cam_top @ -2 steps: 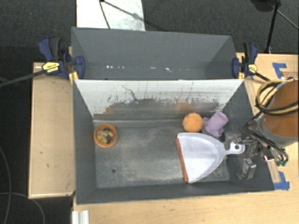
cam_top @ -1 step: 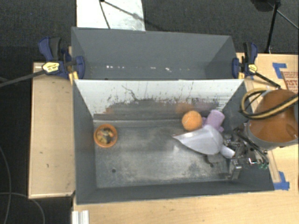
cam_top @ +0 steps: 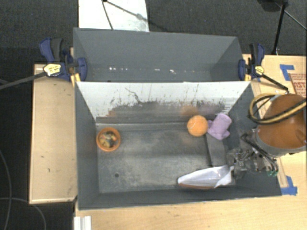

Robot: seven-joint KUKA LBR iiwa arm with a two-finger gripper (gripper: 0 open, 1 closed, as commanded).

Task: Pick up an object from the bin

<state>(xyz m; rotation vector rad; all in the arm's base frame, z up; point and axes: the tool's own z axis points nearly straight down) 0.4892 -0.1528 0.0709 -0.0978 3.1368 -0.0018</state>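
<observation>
Inspection: bin (cam_top: 153, 162), front right corner. My pincer (cam_top: 236, 167) stands low by the right wall, at the right-hand end of a flat white packet (cam_top: 201, 178). I cannot tell whether the pincer is open or closed, as its dark mechanism masks that. Contact with the packet looks likely but is not confirmed.

The packet lies along the front wall. Its long axis runs left to right in the view, tapering leftward, away from me. All but its near end lies to the pincer's left.

Farther back, an orange ball (cam_top: 197, 126) sits just beside a lilac lump (cam_top: 220, 126), both clear of the pincer. A small orange cup (cam_top: 108, 139) sits well apart at the left.

Judgement: the packet is the nearest candidate, and a grip across its short width at the near end suits its lie.
</observation>
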